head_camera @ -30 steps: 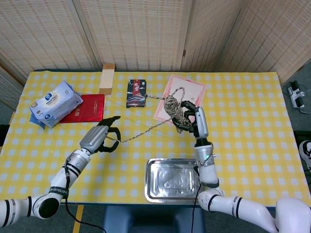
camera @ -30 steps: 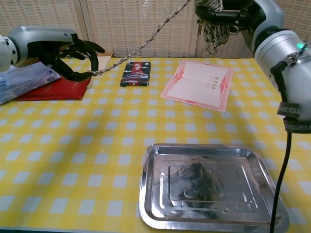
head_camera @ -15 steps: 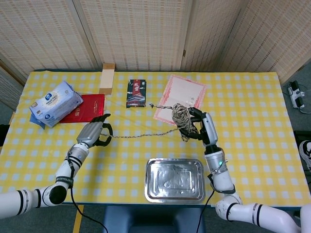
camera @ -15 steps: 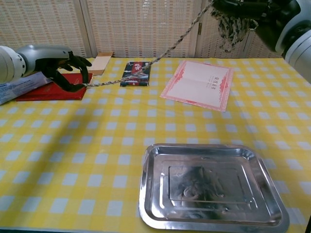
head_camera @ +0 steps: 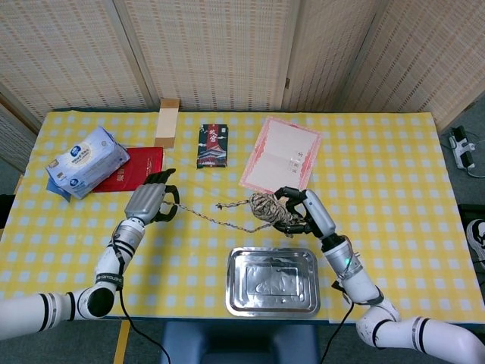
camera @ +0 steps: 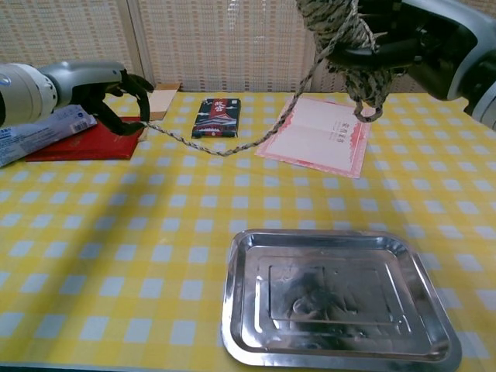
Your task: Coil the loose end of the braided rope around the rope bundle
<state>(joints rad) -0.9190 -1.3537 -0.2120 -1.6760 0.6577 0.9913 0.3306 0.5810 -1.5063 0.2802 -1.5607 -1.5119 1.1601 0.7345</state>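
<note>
The braided rope bundle (head_camera: pixel 265 206) (camera: pixel 341 39) is a tan coil held in the air by my right hand (head_camera: pixel 299 213) (camera: pixel 395 46), above the table's middle. From it the loose end (head_camera: pixel 214 218) (camera: pixel 225 147) sags in a slack curve toward the left. My left hand (head_camera: pixel 149 203) (camera: pixel 116 93) pinches the far tip of that end, near the red booklet. Both hands are lifted off the cloth.
A metal tray (head_camera: pixel 273 280) (camera: pixel 337 298) lies at the front centre, just below the bundle. A pink certificate (head_camera: pixel 282 155), a dark packet (head_camera: pixel 213 145), a red booklet (head_camera: pixel 136 168), a wipes pack (head_camera: pixel 85 161) and a wooden block (head_camera: pixel 167 121) lie further back.
My right hand has come nearer and lower with the bundle, toward the tray. The rope between the hands went from taut to slack. My left hand shifted slightly.
</note>
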